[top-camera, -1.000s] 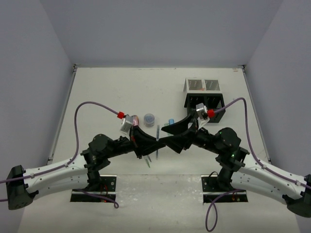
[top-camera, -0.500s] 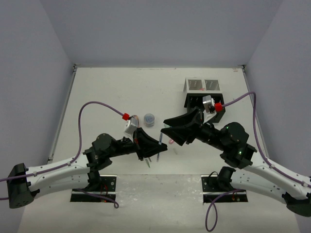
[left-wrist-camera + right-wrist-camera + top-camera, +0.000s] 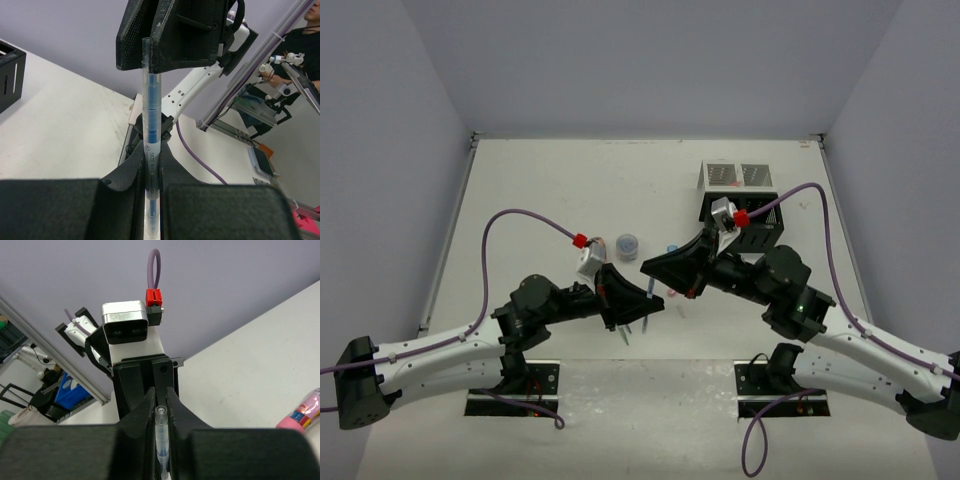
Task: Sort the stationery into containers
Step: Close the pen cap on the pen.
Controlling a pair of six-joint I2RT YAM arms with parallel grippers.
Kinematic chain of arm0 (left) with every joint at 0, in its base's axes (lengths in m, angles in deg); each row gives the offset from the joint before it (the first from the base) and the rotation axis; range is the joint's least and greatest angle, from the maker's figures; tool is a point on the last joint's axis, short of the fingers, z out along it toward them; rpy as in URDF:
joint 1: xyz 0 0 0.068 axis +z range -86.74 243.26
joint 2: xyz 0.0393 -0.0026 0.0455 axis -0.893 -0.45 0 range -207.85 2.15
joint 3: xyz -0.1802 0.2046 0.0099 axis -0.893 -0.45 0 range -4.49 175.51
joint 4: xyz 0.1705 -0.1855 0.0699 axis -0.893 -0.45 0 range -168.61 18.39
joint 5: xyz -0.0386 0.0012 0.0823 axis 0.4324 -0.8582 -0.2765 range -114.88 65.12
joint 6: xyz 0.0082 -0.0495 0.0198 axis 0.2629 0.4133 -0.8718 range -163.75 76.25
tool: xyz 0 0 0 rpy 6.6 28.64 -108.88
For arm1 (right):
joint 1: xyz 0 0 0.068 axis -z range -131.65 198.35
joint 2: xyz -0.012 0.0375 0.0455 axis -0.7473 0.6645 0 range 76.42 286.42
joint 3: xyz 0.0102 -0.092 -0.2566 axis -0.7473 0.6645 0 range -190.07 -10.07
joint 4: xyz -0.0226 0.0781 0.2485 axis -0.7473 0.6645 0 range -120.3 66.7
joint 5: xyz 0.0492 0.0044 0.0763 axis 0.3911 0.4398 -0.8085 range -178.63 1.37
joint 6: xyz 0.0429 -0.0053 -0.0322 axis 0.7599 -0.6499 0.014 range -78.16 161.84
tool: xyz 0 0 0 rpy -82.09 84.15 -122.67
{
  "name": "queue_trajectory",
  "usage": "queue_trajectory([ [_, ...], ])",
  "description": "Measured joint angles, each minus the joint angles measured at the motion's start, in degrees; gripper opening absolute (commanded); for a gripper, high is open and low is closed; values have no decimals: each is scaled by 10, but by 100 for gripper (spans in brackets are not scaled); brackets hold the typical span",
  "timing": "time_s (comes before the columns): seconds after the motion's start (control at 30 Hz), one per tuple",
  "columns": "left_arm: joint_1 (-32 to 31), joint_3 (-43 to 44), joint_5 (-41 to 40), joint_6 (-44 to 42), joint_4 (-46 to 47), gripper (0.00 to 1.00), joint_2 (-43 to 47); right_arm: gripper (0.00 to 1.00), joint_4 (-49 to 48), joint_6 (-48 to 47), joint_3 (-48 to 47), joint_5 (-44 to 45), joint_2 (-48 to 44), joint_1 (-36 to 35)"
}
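Note:
A thin blue pen (image 3: 151,125) with a clear barrel is held off the table between both grippers. My left gripper (image 3: 151,152) is shut on its lower part, and in the top view this gripper (image 3: 642,303) sits at the table's middle front. My right gripper (image 3: 160,397) is shut on the pen's (image 3: 161,440) other end and meets the left one from the right (image 3: 653,270). The white container (image 3: 735,176) and black container (image 3: 765,215) stand at the back right. A round grey-blue pot (image 3: 627,245) is on the table behind the left gripper.
A pink marker (image 3: 302,415) lies on the table just in front of the right gripper. A blue-capped marker (image 3: 671,250) sits by the right gripper. Thin grey pens (image 3: 626,334) lie under the left gripper. Walls enclose the table on three sides.
The right gripper has shut on the free end of the blue pen. The left arm has hardly moved.

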Motion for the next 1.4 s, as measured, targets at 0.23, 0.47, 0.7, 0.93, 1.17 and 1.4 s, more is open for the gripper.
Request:
queue_trajectory([
  [0.23, -2, 0, -17, -4, -18, 0, 13, 0, -5, -3, 5, 0, 0, 0],
  [0.47, -4, 33, -36, -44, -128, 0, 30, 0, -70, 11, 55, 4, -1, 4],
  [0.7, -4, 64, -50, -82, -219, 0, 33, 0, -164, 38, 113, 10, 4, 7],
  [0.93, -4, 89, -63, -95, -264, 0, 30, 0, -209, 45, 133, 20, 12, 5],
  [1.17, -5, 124, -66, -110, -334, 0, 29, 0, -253, 50, 157, 41, 15, -9],
  [1.4, -5, 142, -71, -121, -354, 0, 23, 32, -258, 53, 154, 61, 15, -15],
])
